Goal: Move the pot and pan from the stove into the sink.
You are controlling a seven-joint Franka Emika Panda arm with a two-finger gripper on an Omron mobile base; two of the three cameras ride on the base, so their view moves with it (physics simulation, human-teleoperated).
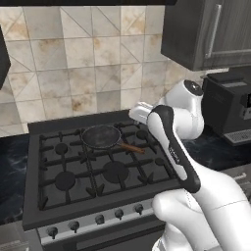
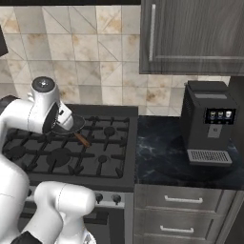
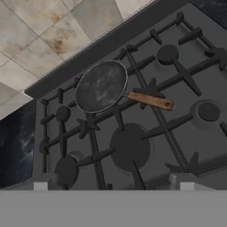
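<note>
The jaws stand spread wide and hold nothing; the gripper (image 3: 113, 186) hangs above the stove (image 3: 133, 133), and its two finger tips (image 3: 41, 186) show at the bottom of the hand view, well apart from the pan (image 3: 101, 86). The pan sits on the grates near the back edge of the stove, toward the middle, and its brown handle (image 3: 150, 100) points to the right front. In the left base view the white arm (image 1: 171, 142) rises over the right side of the stove. To the right of the stove a dark table (image 2: 162, 152) carries a black coffee machine (image 2: 208, 121).
</note>
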